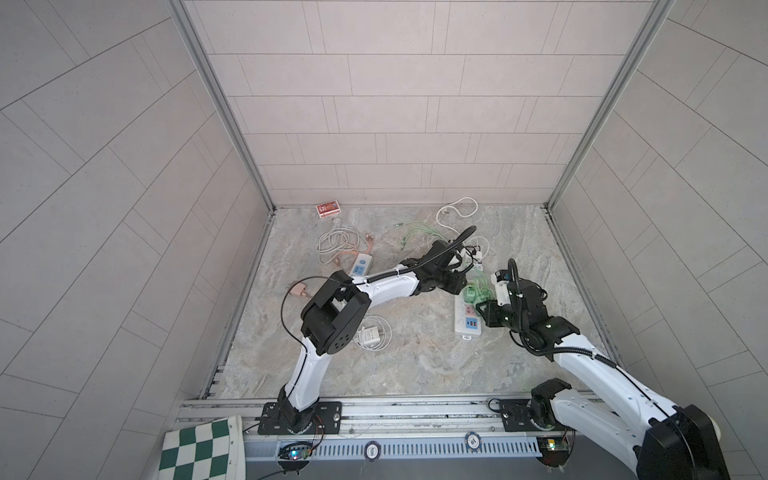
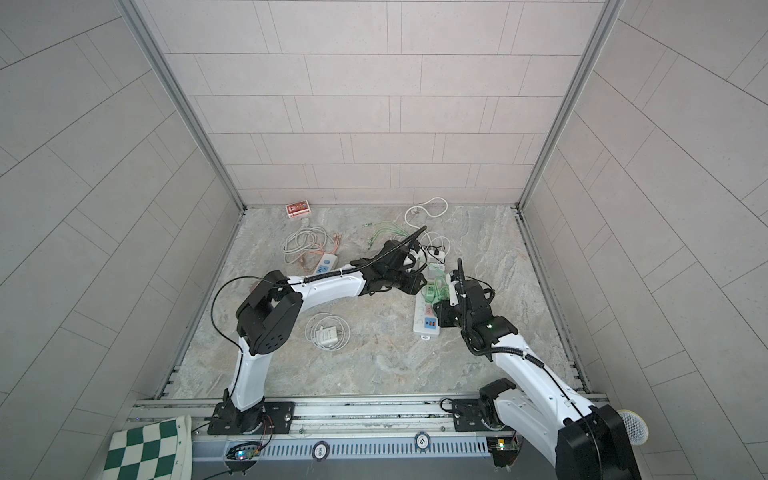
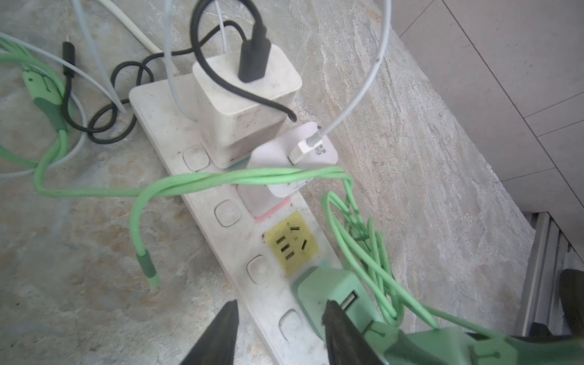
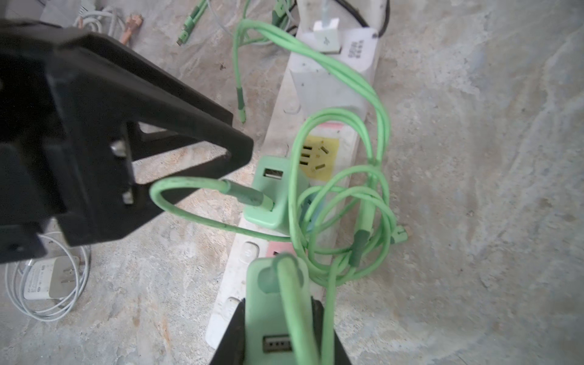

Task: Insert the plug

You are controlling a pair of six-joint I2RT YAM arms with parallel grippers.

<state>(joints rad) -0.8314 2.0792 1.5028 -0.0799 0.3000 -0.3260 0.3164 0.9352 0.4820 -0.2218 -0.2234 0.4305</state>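
A white power strip (image 1: 467, 316) (image 2: 424, 320) (image 3: 243, 243) (image 4: 278, 120) lies on the marble floor with a free yellow socket (image 3: 292, 243) (image 4: 319, 158). A green adapter (image 3: 325, 290) (image 4: 275, 202) with a green cable plugged into it sits in the strip beside that socket. My right gripper (image 4: 278, 303) (image 1: 484, 305) is shut on a second green plug (image 4: 268, 316) (image 3: 448, 344), held over the strip's near end. My left gripper (image 3: 280, 305) (image 1: 457, 286) stands open. One finger is beside the strip's edge, the other is over the seated adapter, and nothing is pinched between them.
Tangled green cable (image 4: 363, 189) loops over the strip. Two white chargers (image 3: 246, 104) (image 3: 294, 158) fill its far sockets. On the floor lie a loose white charger with a coiled cord (image 1: 372, 334), a second strip (image 1: 360, 266), a pink adapter (image 1: 298, 289) and a red box (image 1: 328, 208).
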